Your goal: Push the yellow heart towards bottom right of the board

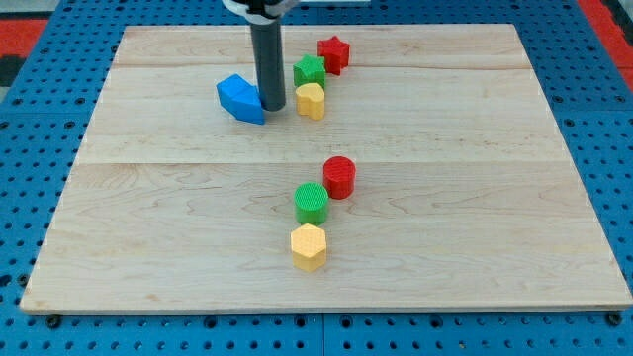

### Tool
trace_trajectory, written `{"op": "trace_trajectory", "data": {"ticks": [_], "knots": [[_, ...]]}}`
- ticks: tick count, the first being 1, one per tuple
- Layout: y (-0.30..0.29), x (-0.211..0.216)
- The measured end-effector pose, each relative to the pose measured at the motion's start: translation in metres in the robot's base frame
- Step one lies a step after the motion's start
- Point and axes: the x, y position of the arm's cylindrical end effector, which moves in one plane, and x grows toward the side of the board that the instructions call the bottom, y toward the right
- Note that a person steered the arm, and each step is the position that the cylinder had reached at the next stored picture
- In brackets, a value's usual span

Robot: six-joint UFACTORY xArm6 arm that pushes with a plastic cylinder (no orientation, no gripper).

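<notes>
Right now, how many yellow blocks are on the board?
2. The yellow heart sits near the view's top, just right of my tip, below the green block. The yellow hexagon sits lower centre, below the green cylinder. None looks hidden.

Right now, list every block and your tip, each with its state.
my tip: down between blue block and yellow heart
blue block: against the rod's left
yellow heart: upper board, unpushed
green block: touching heart
red star: topmost
red cylinder: mid-board
green cylinder: beside it
yellow hexagon: lowest
</notes>
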Motion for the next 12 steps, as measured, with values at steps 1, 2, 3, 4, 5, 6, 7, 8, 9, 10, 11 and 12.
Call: {"op": "trace_trajectory", "data": {"ticks": [1,2,3,4,5,6,7,8,9,10,11,12], "knots": [[-0.013,-0.022],[0.032,-0.016],[0.081,0.025],[0.113,0.031],[0.115,0.031],[0.114,0.046],[0.141,0.098],[0.165,0.13],[0.19,0.139],[0.223,0.13],[0.231,0.121],[0.231,0.118]]}}
